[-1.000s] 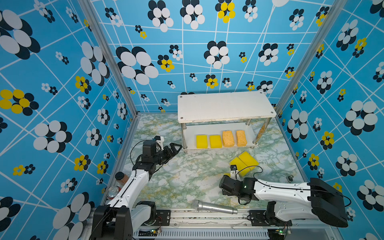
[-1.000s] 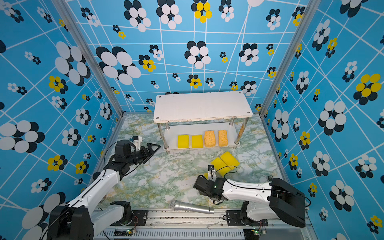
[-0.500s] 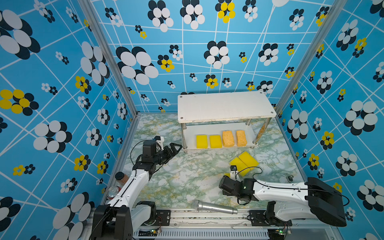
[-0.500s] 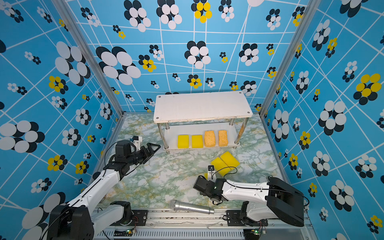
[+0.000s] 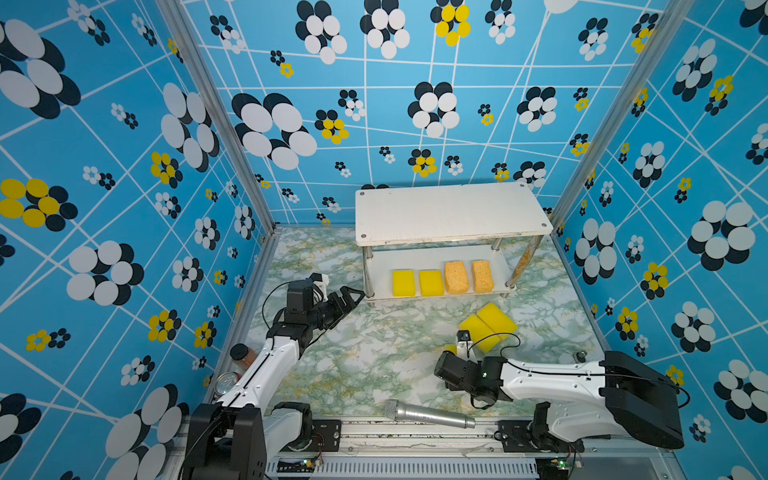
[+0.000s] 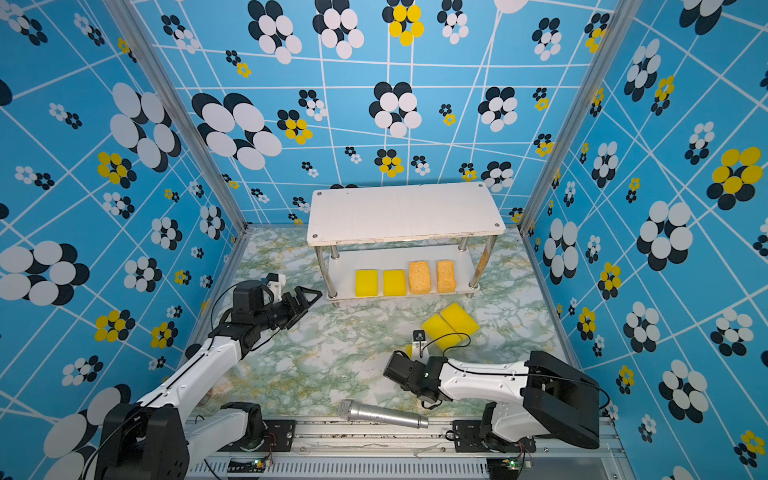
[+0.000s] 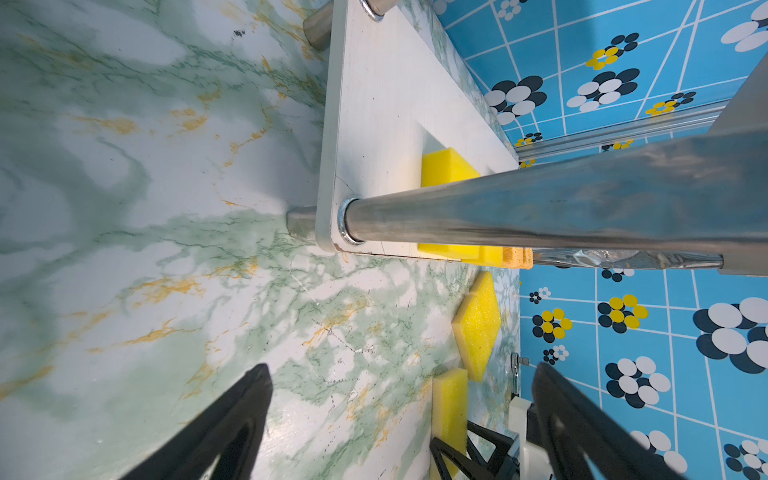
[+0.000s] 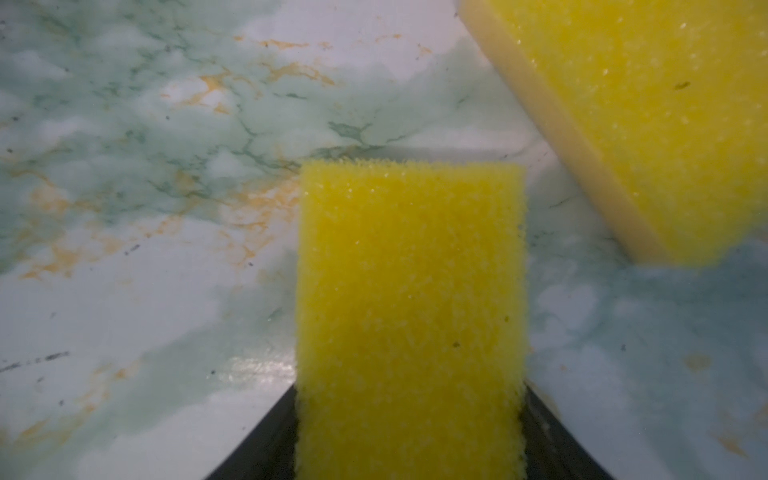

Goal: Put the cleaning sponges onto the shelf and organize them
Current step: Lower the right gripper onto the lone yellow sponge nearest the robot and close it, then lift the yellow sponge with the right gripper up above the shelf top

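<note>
Since 1 second ago, the right arm's black rear housing [image 5: 642, 399] has swung slightly toward the middle in both top views. The left arm has not shifted.

Right gripper [image 8: 409, 397]: clenched on a flat sponge [image 8: 409, 291]. On the wrist view I see 1 black finger against each long side, with the sponge's end projecting ahead over the table [image 5: 365, 361]. I cannot tell whether it is lifted or resting there. In both top views the wrist hides all but a yellow corner of it.

Loose sponges [image 5: 482, 332] [image 5: 497, 318]: 2 more flat yellow ones lie side by side, touching, on the table between that gripper and the shelf [image 5: 453, 212].

The shelf stands at the back of the table. Its lower board [image 5: 500, 262] carries 4 sponges in 1 row along the front edge: 2 small yellow sponges [image 5: 403, 283] [image 5: 431, 282] on the left and 2 orange sponges [image 5: 456, 277] [image 5: 482, 276] on the right.

Left gripper [image 7: 401, 370]: released, fingers spread wide, pointed at the shelf's front left leg [image 5: 367, 270], near it but not touching.

A microphone [image 5: 428, 414] lies at the table's front edge, close to the right arm.
</note>
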Controlling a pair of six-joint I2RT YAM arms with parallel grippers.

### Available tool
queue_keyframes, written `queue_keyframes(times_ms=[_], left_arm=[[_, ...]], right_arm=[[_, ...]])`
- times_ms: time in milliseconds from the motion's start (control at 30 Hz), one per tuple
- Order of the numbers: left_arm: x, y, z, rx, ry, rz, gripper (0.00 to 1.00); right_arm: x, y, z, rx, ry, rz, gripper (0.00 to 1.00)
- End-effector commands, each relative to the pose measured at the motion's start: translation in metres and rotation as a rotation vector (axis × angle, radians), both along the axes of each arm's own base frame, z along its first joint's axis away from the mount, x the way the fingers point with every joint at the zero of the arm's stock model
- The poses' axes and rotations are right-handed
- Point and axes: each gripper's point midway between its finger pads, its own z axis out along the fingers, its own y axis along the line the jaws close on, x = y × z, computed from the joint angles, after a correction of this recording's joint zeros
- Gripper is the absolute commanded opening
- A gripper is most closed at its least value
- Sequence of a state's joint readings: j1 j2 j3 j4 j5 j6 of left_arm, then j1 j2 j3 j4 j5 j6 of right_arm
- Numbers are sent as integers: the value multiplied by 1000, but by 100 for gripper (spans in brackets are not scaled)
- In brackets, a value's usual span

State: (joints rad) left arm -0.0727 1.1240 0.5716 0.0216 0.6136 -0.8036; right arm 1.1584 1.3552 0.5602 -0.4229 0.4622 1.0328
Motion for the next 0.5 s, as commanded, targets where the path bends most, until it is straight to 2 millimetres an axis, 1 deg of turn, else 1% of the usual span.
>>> queue_keyframes(times_ms=[0, 167, 267, 467], left_arm=[[1, 1, 5, 3, -7, 1, 99], [-1, 3, 5, 9, -10, 7, 99], [-2, 5, 5, 12, -11, 10, 99], [-3, 7, 6, 16, -11, 15, 99]], right_arm=[[-2, -8, 0, -46, 3, 5, 64], [-1, -12, 7, -39, -17, -1, 57], [1, -15, 14, -38, -28, -1, 55], [6, -18, 38, -4, -59, 16, 54]])
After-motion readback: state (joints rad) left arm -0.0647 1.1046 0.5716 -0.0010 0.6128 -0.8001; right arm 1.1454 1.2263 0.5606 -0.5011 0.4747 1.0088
